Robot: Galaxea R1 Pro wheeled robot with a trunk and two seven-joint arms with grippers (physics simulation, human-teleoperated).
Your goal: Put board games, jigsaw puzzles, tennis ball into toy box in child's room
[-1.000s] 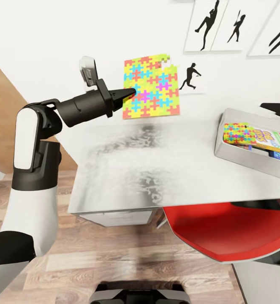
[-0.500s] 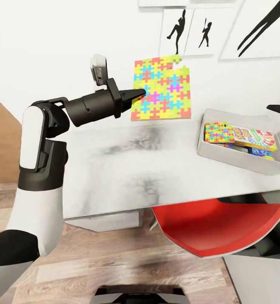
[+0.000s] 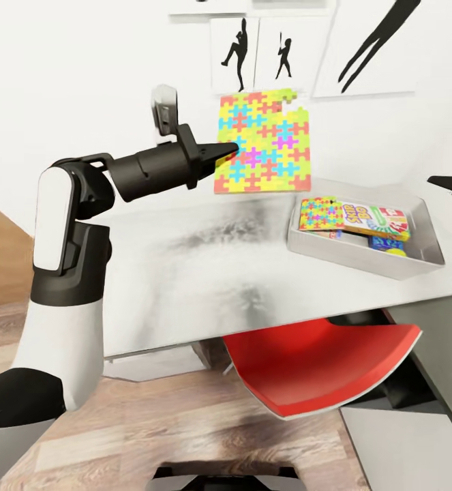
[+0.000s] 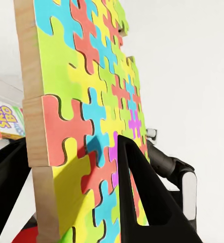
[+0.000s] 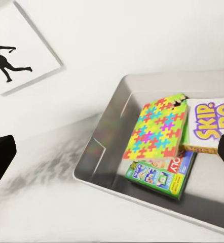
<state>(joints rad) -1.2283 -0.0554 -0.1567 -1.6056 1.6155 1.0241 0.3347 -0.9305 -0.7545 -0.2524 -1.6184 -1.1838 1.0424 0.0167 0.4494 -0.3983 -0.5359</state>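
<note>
Left gripper (image 3: 231, 150) was clamped on the left edge of a jigsaw puzzle (image 3: 264, 142), holding it upright in the air above the far part of the table (image 3: 205, 273), face toward the head camera. In the left wrist view the black fingers (image 4: 142, 197) sat one on each side of the puzzle board (image 4: 86, 126), pinching it at its edge. The puzzle's lower edge hung clear of the table top, nothing between it and the toy box (image 3: 362, 259) to its right.

Toy box sat on the table near the right end, its near wall close to the table's front edge. Inside it: second jigsaw puzzle (image 5: 157, 130) lying on top at the box's left end, Skip-Bo box (image 5: 211, 124) beside it, Monopoly box (image 5: 160, 174) underneath. Something blue and yellow (image 3: 387, 244) showed below the Skip-Bo box; can't identify it.

Right gripper (image 5: 112, 152): dark fingertips at opposite edges of the right wrist view, spread wide, nothing between them, above the box.

Red chair (image 3: 321, 368) tucked under the table's front edge. Table surface left of the box was bare.
</note>
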